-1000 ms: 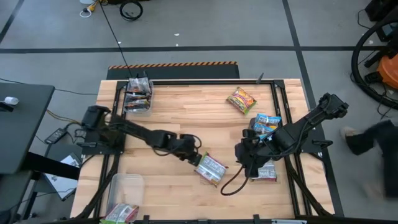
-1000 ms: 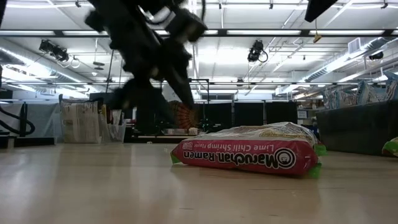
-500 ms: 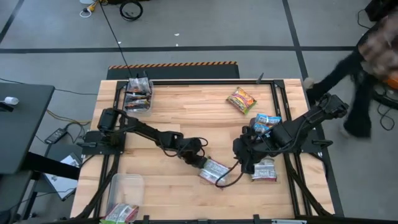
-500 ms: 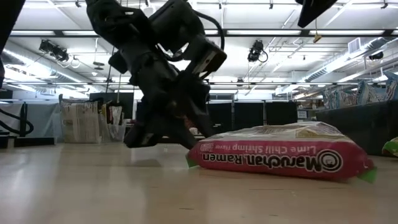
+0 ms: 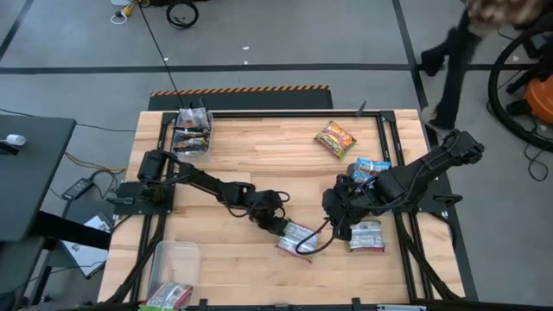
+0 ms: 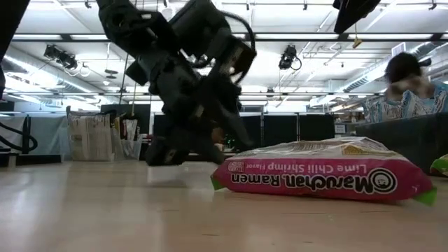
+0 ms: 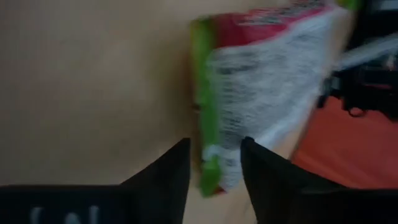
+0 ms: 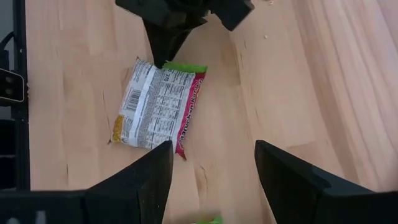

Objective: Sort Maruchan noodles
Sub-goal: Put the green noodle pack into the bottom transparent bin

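A Maruchan lime chili shrimp packet (image 5: 296, 239), pink-red with green ends, lies flat on the wood in front of the low camera (image 6: 315, 178), white back side up (image 8: 158, 106). My left gripper (image 5: 278, 223) reaches in from the table's left and is partly open at the packet's green end (image 7: 214, 142). My right gripper (image 5: 335, 218) hovers open just right of the packet, touching nothing (image 8: 212, 146). Other packets lie on the right half: yellow-red (image 5: 335, 138), blue-white (image 5: 370, 170) and one under the right arm (image 5: 367, 235). My left gripper has a corner of the packet's green end seal (image 7: 210, 171) loosely between its two open fingers (image 7: 171, 177). The fingers slant down onto it from the table's left and far side (image 8: 163, 59). The packet stays flat on the table, not lifted (image 6: 224, 183).
A clear bin (image 5: 192, 134) with packets stands at the far left corner and another clear bin (image 5: 173, 263) at the near left. A dark cable (image 5: 315, 244) from the right arm loops beside the packet. A person (image 5: 458, 43) walks beyond the table's far right.
My left gripper moved toward the table's near right and met the packet's green end. The packet slid a little toward the near edge, growing larger in the low view. My right gripper drew slightly toward the far side. A person walked past the table's right side.
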### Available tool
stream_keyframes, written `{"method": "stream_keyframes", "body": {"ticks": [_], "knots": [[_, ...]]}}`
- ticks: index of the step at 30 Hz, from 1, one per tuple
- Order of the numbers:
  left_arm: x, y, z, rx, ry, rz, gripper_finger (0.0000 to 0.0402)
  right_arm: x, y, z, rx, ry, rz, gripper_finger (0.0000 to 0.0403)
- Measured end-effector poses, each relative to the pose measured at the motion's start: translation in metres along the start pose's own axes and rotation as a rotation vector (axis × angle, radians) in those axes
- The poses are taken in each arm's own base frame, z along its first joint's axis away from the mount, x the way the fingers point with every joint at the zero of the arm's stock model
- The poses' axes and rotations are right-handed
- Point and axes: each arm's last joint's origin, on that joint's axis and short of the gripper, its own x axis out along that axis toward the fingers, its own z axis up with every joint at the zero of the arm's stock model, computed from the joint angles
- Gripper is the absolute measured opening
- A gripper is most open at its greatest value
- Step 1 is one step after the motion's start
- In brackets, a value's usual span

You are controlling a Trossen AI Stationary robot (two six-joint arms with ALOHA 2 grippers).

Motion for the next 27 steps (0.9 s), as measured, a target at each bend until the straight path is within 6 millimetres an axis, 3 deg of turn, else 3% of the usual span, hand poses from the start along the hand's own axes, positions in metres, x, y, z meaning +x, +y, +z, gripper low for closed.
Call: {"method": "stream_keyframes", "body": {"ticks": [7,17,21,27], "knots": [[0.001,-0.003,0.0,-0.018,-0.011,-0.028,0.0218,0.0,0.0,0.0,0.0,0.001,0.004,0.0232],[0.024,-0.001,-0.007,-0.079,-0.088,-0.076,0.0226,0.001,-0.003,0.003,0.002,0.004,0.009,0.0232],[0.024,-0.002,-0.008,-0.058,-0.136,-0.073,0.0205,0.002,-0.003,0.003,-0.007,0.007,0.012,0.0232],[0.025,-0.002,-0.008,-0.042,-0.158,-0.073,0.011,0.002,-0.005,0.004,-0.051,0.0,0.004,0.0232]]}}
